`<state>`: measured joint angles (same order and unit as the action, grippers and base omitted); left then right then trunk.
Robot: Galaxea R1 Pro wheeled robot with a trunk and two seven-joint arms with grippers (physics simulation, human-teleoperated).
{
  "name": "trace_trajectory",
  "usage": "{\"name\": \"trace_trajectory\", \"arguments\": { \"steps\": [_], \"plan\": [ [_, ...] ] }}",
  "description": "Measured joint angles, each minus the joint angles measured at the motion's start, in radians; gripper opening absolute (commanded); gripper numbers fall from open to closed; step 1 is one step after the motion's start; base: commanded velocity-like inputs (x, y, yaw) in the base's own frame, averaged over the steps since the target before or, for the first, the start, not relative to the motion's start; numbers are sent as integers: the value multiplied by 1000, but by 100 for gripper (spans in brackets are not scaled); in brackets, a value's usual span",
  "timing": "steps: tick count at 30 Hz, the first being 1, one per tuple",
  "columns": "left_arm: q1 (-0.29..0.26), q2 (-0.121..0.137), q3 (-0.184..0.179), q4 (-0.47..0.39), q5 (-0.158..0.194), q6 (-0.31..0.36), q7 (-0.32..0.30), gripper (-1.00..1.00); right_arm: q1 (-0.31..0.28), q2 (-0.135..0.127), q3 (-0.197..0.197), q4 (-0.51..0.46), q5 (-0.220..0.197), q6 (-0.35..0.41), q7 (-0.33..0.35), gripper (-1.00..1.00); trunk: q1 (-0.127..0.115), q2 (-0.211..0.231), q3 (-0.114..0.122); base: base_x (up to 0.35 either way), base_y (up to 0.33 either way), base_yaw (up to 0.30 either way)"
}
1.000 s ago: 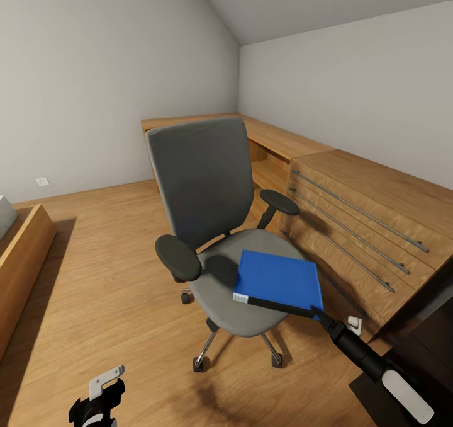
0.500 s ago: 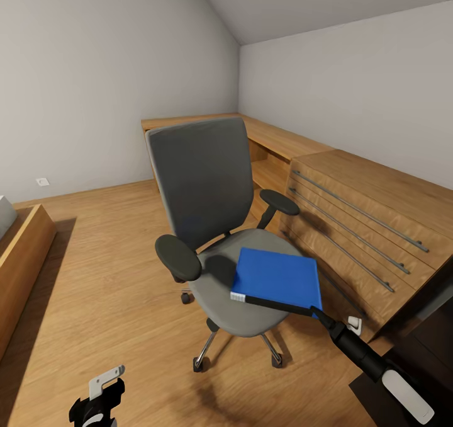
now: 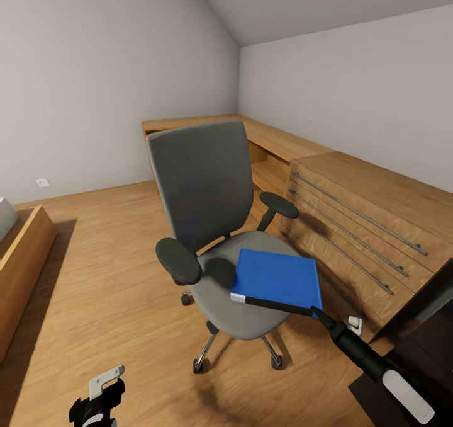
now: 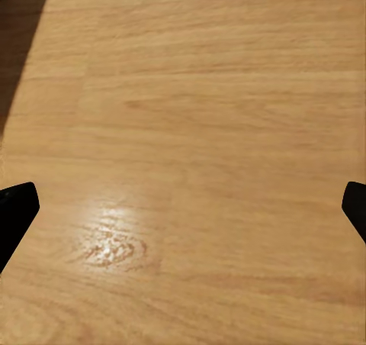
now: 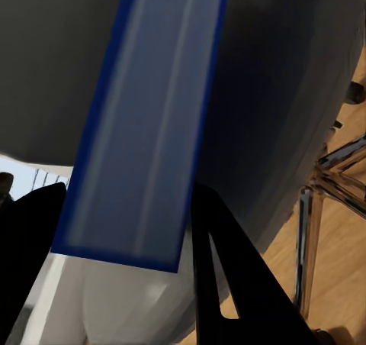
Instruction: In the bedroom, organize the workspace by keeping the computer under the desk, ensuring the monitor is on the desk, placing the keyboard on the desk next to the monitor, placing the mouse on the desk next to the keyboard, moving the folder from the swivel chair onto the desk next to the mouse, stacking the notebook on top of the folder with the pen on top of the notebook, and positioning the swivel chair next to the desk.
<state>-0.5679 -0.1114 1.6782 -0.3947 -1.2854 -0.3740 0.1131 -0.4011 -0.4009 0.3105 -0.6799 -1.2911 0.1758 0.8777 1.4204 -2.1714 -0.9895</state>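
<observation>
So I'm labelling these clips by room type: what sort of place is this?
Probably a home study or bedroom under a sloped ceiling: a grey swivel chair with a blue folder held above its seat, a long wooden drawer cabinet along the wall, and wood flooring.

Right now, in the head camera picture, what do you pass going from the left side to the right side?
Wooden bed edge → left gripper → swivel chair → blue folder → wooden drawer cabinet.
</observation>
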Motion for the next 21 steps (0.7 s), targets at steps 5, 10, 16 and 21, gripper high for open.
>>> {"name": "trace_trajectory", "arguments": {
  "steps": [5,10,16,21],
  "plan": [
    [0,0,0,0,0,0,1,100,0,0,0,-2,0,0,-2,-100,-19,35,16,0,0,0],
    [2,0,1,0,0,-1,1,100,0,-1,0,-5,-1,2,-4,-100,-38,70,31,0,0,0],
    [31,0,1,0,1,-2,2,100,0,-1,0,-15,-1,8,-4,-100,-61,112,50,0,0,0],
    [34,0,1,1,1,-1,0,100,0,-1,3,-59,0,12,-6,-100,-81,147,66,0,0,0]
  ]
}}
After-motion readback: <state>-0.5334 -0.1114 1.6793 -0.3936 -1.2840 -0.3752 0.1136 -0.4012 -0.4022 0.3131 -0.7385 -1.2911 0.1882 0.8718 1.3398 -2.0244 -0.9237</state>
